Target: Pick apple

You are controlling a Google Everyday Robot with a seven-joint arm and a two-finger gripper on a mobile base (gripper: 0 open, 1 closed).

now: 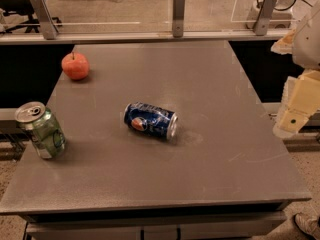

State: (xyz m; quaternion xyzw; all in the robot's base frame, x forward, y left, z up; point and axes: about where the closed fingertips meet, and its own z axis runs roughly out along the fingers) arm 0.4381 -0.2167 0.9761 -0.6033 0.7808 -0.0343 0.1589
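The apple [75,66] is small, round and red-orange with a short dark stem. It sits on the grey table [210,84] near the far left corner. My gripper [292,120] is a cream-coloured part at the right edge of the view, off the table's right side and level with its middle. It is far from the apple, across the whole width of the table, and holds nothing that I can see.
A blue soda can [150,120] lies on its side at the table's middle. A green can [42,130] stands upright at the left edge, nearer than the apple. A rail with metal posts [178,14] runs behind the table.
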